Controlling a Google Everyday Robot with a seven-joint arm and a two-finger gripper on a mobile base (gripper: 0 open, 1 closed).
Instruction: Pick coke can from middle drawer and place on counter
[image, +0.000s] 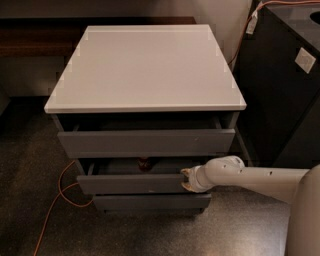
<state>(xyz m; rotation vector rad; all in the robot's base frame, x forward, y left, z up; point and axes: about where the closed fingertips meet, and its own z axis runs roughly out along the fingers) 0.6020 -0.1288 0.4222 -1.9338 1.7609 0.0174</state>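
At the right end of the middle drawer (130, 184) front: gripper (186, 179), up against the top edge of the front panel. It is shut; cannot tell whether it has hold of the panel. The white arm (250, 177) comes in from the lower right, roughly level.

Middle drawer stands partway open; its front sits forward of the bottom drawer (150, 201) below it. The top drawer (145, 142) is also out a little, with a dark gap under the counter (145, 70).

Coke can (144, 162): inside the middle drawer, near the middle of its width and toward the back. Only a small red patch shows under the lower edge of the top drawer front. Upright or lying: cannot tell. It is well left of the gripper, not touching it.

Counter: a light grey slab overhanging the cabinet body.

Surroundings: an orange cable (55, 200) loops on the floor left of the cabinet, and a black cabinet (285, 75) stands to the right.
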